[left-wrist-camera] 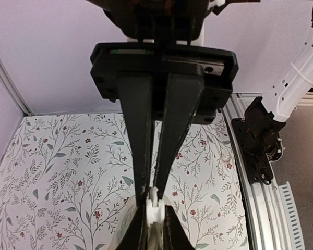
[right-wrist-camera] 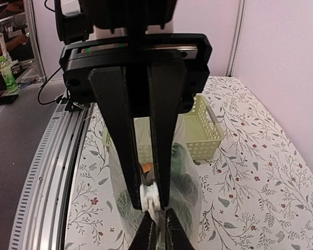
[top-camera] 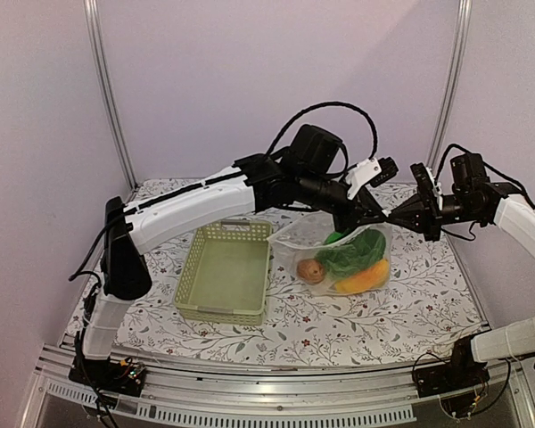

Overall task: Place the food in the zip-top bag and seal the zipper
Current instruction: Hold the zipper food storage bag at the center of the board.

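Where the two arms meet above the right side of the table, the left gripper (left-wrist-camera: 153, 197) has its two fingers (left-wrist-camera: 138, 156) pressed close together. They pinch the white zipper (left-wrist-camera: 153, 204) at their tips. The right gripper (right-wrist-camera: 151, 198) pinches that same white strip from the other way. Its fingers (right-wrist-camera: 125, 146) stand a little apart higher up, but the tips squeeze in on the zipper. Each wrist view shows the dark tips of the other gripper just beside its own, so the two sit nose to nose.

Below them is the clear zip-top bag (top-camera: 290, 242). Its top edge is held up at the right corner, and its bottom rests on the table (top-camera: 339, 325). The food (top-camera: 348, 263) is inside the bag, low down. A green toy (top-camera: 353, 252) lies on top, and an orange and yellow toy (top-camera: 366, 278) lies under it. A round reddish-brown toy (top-camera: 310, 270) sits to their left. I cannot tell if the zipper is shut all the way along.

Just beside the bag, on its left, stands a pale green basket (top-camera: 234, 230) with lattice walls. The table wears a cloth with little leaves and red flowers.
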`<action>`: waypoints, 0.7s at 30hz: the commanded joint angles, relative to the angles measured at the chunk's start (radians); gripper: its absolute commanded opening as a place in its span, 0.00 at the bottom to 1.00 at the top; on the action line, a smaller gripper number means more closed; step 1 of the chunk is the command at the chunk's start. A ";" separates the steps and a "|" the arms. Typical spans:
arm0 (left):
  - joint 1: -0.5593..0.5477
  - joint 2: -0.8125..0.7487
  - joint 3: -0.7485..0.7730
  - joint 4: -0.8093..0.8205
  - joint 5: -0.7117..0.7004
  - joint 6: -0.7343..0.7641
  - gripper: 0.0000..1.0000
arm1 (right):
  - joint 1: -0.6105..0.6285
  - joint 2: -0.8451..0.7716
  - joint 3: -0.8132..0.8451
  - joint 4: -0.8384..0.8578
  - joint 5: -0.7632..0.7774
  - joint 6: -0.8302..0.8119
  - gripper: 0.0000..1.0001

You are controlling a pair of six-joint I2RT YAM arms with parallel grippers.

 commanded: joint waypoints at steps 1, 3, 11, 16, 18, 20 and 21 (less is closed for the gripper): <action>-0.013 -0.004 0.027 -0.018 0.001 0.006 0.15 | 0.010 -0.020 0.011 0.003 0.007 0.000 0.00; -0.013 -0.003 0.028 -0.018 -0.009 0.001 0.24 | 0.010 -0.026 0.006 0.005 0.008 -0.002 0.00; -0.013 -0.006 0.026 -0.010 -0.017 -0.014 0.20 | 0.009 -0.034 -0.011 0.003 0.018 -0.013 0.00; -0.009 -0.002 0.027 0.012 -0.012 -0.063 0.21 | 0.011 -0.043 -0.015 0.006 0.031 -0.019 0.00; -0.007 -0.001 0.028 0.021 -0.016 -0.083 0.19 | 0.010 -0.052 -0.021 0.014 0.031 -0.018 0.00; -0.003 0.005 0.034 0.022 -0.024 -0.096 0.14 | 0.009 -0.062 -0.029 0.027 0.033 -0.014 0.00; -0.002 0.007 0.037 0.019 -0.024 -0.100 0.11 | 0.010 -0.071 -0.032 0.032 0.034 -0.010 0.00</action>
